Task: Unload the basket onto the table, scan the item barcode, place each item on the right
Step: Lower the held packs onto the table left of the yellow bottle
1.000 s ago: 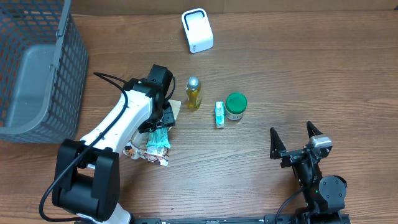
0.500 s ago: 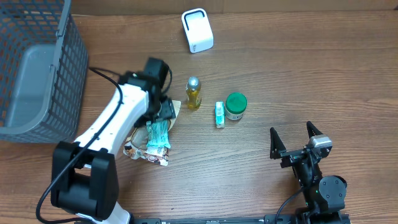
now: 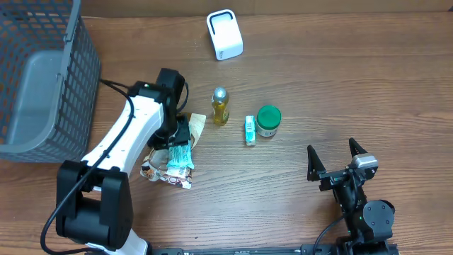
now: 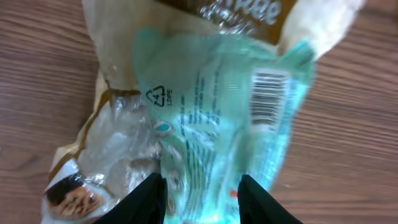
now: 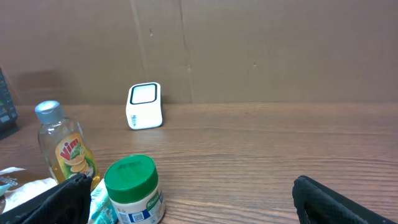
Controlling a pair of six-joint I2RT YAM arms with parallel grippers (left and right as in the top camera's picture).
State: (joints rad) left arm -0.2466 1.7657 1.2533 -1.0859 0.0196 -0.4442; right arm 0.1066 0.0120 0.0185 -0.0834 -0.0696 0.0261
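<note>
A teal plastic packet [image 3: 180,157] lies on the wooden table on top of a brown and white snack bag [image 3: 159,172]. In the left wrist view the teal packet [image 4: 211,112] shows its barcode [image 4: 268,98] face up. My left gripper [image 3: 180,138] [image 4: 202,186] is down on it, and the packet fills the gap between the two black fingers, which are still closing. The white scanner [image 3: 225,35] [image 5: 144,106] stands at the far middle of the table. My right gripper [image 3: 337,157] [image 5: 189,186] rests wide open near the front right, holding nothing.
A yellow bottle [image 3: 221,105] [image 5: 65,149], a small teal box [image 3: 250,130] and a green-lidded jar [image 3: 268,120] [image 5: 132,190] stand mid-table. A grey mesh basket [image 3: 42,78] fills the far left corner.
My left arm has shifted slightly left and settled over the packets. Its jaws narrowed over the teal packet. The right arm has not moved.
</note>
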